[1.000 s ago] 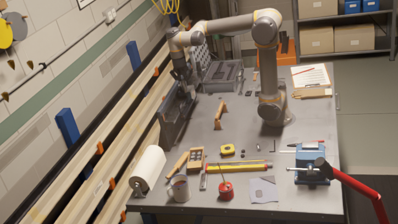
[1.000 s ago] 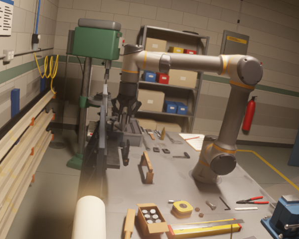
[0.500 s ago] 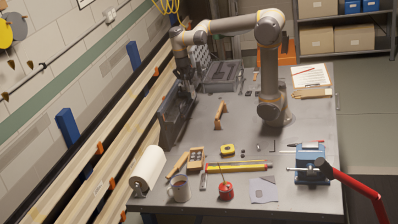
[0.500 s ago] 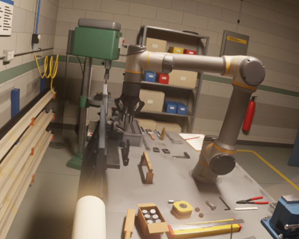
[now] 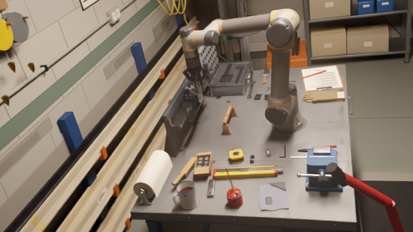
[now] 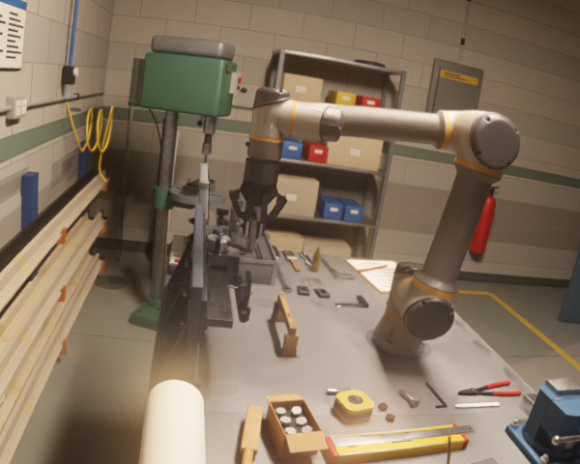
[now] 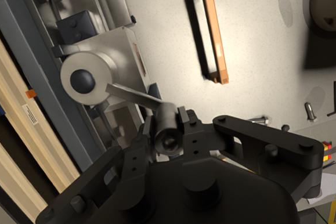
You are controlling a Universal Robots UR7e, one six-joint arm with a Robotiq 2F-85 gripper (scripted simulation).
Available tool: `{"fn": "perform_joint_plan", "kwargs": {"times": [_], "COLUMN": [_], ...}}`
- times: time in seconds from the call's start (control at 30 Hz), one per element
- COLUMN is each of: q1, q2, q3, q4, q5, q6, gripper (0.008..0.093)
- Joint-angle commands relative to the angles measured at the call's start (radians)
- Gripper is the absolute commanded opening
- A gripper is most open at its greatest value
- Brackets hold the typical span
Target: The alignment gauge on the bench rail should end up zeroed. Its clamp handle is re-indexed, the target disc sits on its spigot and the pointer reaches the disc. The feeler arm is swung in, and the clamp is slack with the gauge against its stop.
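The clamp handle's cylindrical grip [image 7: 168, 132] is held in my closed gripper [image 7: 166, 136], and its flat lever runs from there back to a round steel hub [image 7: 85, 78] with a dark knob at its centre. The hub sits on the alignment gauge's grey block [image 7: 110, 58], which rides on the bench rail [image 5: 182, 111] at the table's left rear. From the side cameras my gripper [image 5: 196, 79] [image 6: 253, 220] hangs straight down over the gauge [image 6: 220, 244]. I cannot make out the target disc, the pointer or the feeler arm.
Behind the gauge stand a green drill press [image 6: 188, 82] and a grey tool tray [image 5: 229, 77]. An orange wooden block [image 5: 227, 118] stands on the table right of the rail. The arm's base [image 5: 284, 117] is further right. Timber racks [image 5: 100, 144] line the left wall.
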Motion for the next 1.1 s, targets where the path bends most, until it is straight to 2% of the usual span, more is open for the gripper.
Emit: {"fn": "perform_joint_plan", "kwargs": {"times": [0.0, 1.07], "q1": [-0.003, -0.111], "q2": [-0.003, -0.057], "q3": [0.002, 0.047], "q4": [0.0, 0.01], "q5": [-0.001, -0.001], "q6": [-0.003, -0.111], "gripper": [0.008, 0.008]}}
